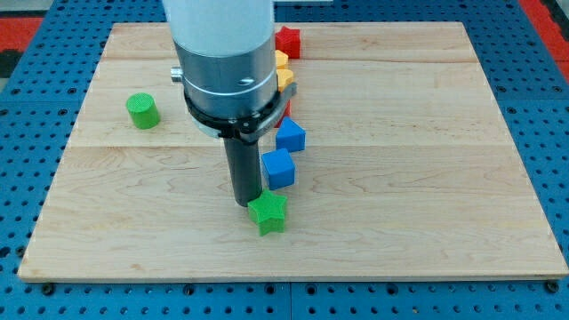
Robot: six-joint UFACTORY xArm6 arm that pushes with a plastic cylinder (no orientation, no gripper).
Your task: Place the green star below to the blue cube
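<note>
Board (427,178) pale wood, smooth, visible grain; green star (268,213) matt plastic; rod (244,173) dark, matt.

On the wooden board (427,178), my tip (248,203) touches the left far edge of the green star block (268,213). Just beyond the star sits a blue cube block (278,167), with a second blue block (291,136) farther back. The yellow blocks (284,71) and the red star block (287,40) lie beyond. The green cylinder block (142,110) stands well apart on the left.
</note>
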